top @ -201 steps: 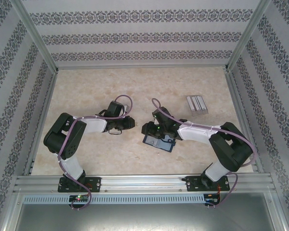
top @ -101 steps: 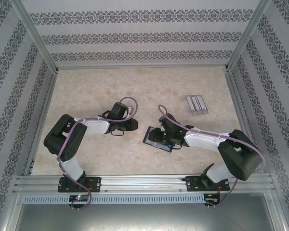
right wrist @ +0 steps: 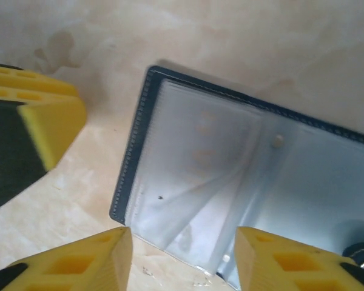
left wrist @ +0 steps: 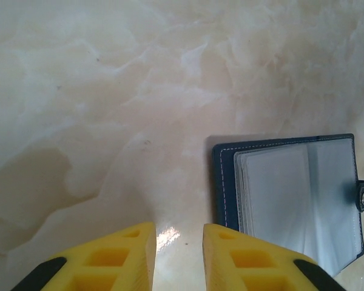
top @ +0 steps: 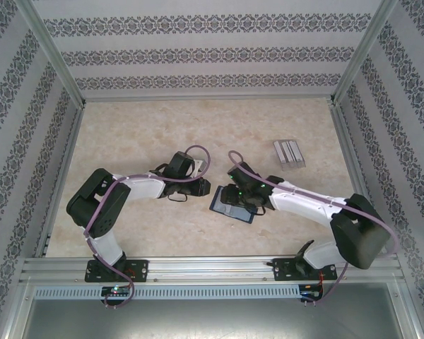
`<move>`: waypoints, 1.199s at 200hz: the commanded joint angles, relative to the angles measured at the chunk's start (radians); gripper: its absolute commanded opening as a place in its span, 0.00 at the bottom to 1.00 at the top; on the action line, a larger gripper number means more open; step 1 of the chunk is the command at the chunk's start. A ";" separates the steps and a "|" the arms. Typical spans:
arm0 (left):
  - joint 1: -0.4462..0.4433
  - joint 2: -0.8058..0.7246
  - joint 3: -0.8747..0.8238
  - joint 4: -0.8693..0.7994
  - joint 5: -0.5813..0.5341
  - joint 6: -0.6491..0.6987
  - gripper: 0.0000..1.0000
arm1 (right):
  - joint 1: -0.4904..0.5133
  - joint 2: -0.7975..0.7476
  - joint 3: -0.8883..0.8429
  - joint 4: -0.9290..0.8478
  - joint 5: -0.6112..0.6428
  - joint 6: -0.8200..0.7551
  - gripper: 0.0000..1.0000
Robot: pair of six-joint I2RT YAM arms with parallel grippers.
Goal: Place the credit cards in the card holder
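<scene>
Card holder [left wrist: 291,203] open flat, navy, clear sleeves [right wrist: 200,163] perhaps layered; left hand [left wrist: 178,242] narrow, empty; right hand [right wrist: 181,242] wider, empty

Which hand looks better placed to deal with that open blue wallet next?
Likely the right hand, which hangs open directly over the open navy-blue folding card holder. The left hand sits beside the holder, over the marble-patterned table.

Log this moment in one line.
card holder: lying open | left gripper: open, empty, beside holder | right gripper: open, over holder
</scene>
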 commanded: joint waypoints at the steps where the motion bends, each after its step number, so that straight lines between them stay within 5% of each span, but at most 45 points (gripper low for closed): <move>1: -0.004 -0.006 0.019 0.013 -0.010 0.012 0.28 | 0.050 0.071 0.079 -0.167 0.166 0.006 0.52; 74: 0.060 -0.027 -0.023 -0.001 -0.074 -0.072 0.29 | 0.130 0.274 0.201 -0.182 0.226 0.046 0.60; 155: 0.060 -0.019 -0.013 -0.009 -0.044 -0.074 0.30 | 0.150 0.186 0.122 -0.232 0.313 0.065 0.43; 202: 0.040 0.017 0.042 -0.032 0.082 -0.038 0.32 | 0.146 0.130 0.036 -0.164 0.287 0.082 0.36; 240: 0.000 -0.008 0.087 -0.114 0.059 0.031 0.34 | 0.114 0.127 -0.010 -0.099 0.219 0.075 0.36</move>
